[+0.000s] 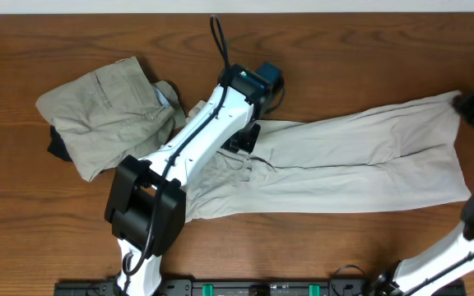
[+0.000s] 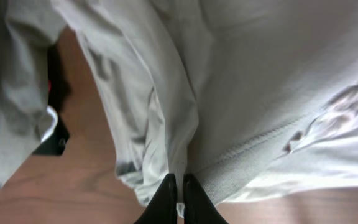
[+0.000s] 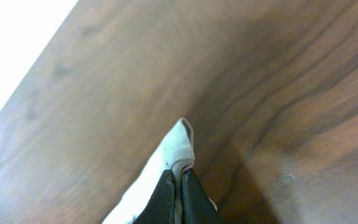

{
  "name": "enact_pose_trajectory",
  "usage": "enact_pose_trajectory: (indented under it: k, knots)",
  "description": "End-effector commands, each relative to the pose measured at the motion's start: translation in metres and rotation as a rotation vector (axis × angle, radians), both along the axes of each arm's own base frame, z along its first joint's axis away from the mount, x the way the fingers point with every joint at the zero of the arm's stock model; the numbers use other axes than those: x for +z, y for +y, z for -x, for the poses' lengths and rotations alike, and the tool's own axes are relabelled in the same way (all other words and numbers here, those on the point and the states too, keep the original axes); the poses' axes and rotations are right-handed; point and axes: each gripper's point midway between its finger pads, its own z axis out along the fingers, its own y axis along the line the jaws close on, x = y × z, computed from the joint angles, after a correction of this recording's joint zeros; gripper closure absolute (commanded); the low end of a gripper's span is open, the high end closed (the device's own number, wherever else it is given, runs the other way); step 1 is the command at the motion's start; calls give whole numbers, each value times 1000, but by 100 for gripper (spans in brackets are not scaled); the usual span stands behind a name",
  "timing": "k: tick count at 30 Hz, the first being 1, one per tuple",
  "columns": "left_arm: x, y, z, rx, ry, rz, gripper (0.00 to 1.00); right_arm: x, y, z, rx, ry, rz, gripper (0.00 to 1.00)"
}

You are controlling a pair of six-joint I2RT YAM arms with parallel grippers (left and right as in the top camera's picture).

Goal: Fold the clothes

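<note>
Overhead: brown wood table [image 1: 369, 49], bare along the far edge and at front right. Pale trousers [image 1: 369, 156] are partly lifted, long axis left to right, legs pointing right. A khaki garment [image 1: 105, 115] is heaped at far left, the left pincer [image 1: 243, 141] sits at the waist end and the right pincer [image 1: 466, 103] at the leg ends. Left wrist: fingers together, clamped on a fold of pale cloth. Right wrist: fingers together, pinching a hem corner, bare wood all around.
</note>
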Motion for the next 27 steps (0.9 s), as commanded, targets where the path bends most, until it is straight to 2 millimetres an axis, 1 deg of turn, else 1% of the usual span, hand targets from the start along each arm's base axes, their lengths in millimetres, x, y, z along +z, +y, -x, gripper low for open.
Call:
enact_pose_trajectory:
  k: [1, 4, 6, 10, 15, 18, 22, 23, 27]
  knots:
    - [0, 11, 1, 21, 22, -31, 94, 50, -4, 2, 48, -75, 85, 99]
    - [1, 18, 4, 33, 41, -44, 94, 57, 1, 10, 45, -57, 72, 99]
    - [1, 22, 6, 38, 55, -53, 94, 56, 5, 19, 41, -23, 51, 99]
    - [4, 31, 16, 44, 100, -84, 94, 43, 10, 40, 4, 92, 25, 99]
    - [7, 37, 26, 30, 144, -110, 94, 18, 16, 76, -55, 282, -26, 99]
    - [9, 40, 31, 25, 167, -124, 94, 6, 11, 104, -147, 414, -35, 99]
    - [12, 44, 37, 11, 199, -141, 94, -5, -4, 143, -277, 587, 15, 99]
    - [13, 45, 39, 4, 208, -145, 93, -5, -5, 148, -285, 609, 23, 99]
    - [14, 47, 42, -16, 231, -153, 93, -7, -4, 155, -288, 642, 23, 99]
